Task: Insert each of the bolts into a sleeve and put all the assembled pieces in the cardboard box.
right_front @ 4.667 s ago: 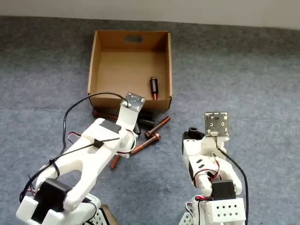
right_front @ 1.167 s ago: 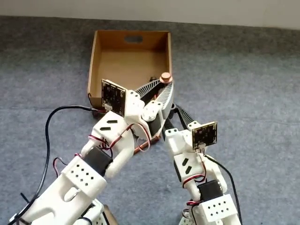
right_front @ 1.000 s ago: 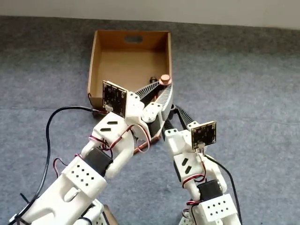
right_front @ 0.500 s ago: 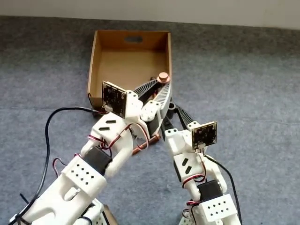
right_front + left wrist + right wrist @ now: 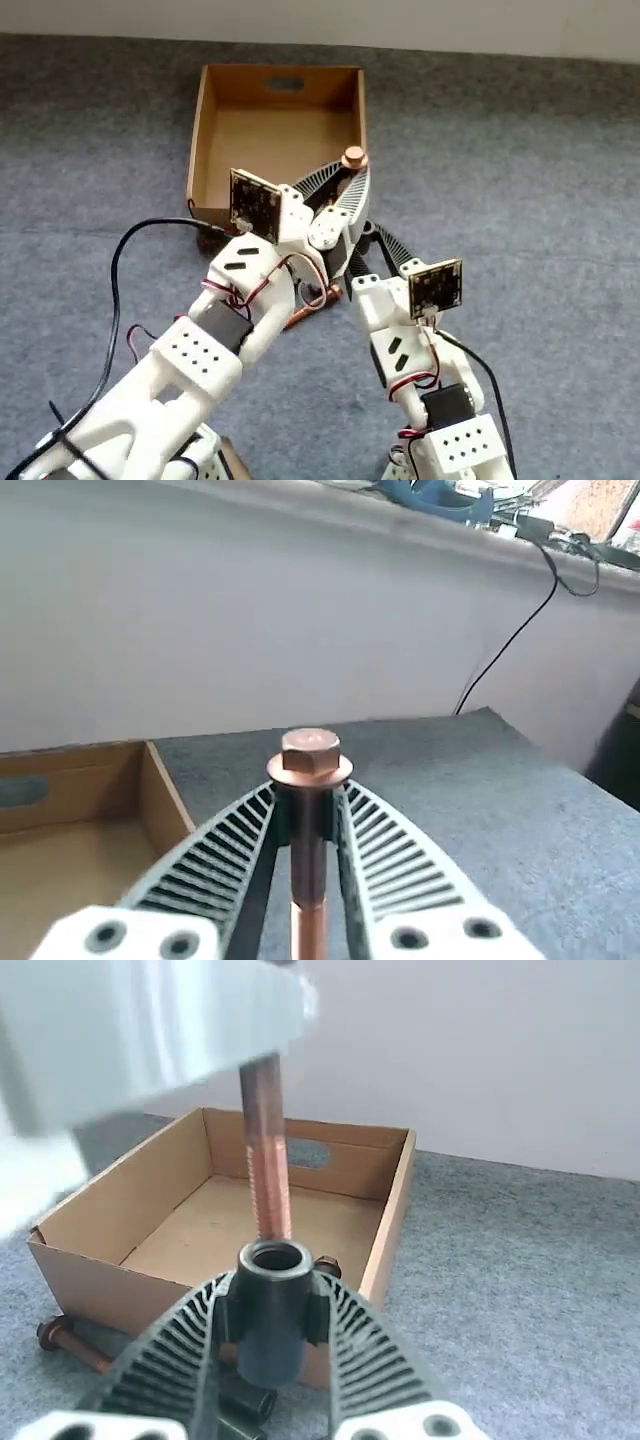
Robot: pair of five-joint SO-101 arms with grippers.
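The left tool (image 5: pixel 310 800) is clenched on a copper bolt (image 5: pixel 310 768), held upright with its hex head on top, just over the front right corner of the cardboard box (image 5: pixel 198 130). Below it the right tool (image 5: pixel 272 1290) grasps a black sleeve (image 5: pixel 270 1315), bore facing up. The bolt's threaded end sits right at the sleeve's mouth; whether it has entered cannot be told. On the grey carpeted surface (image 5: pixel 520 180), a loose bolt (image 5: pixel 62 1341) and a spare sleeve (image 5: pixel 245 1397) lie against the box's front wall. From above, the left arm covers most of that pile, and another bolt's head (image 5: pixel 333 292) shows between the two arms. A black cable (image 5: pixel 115 290) loops beside the left arm.
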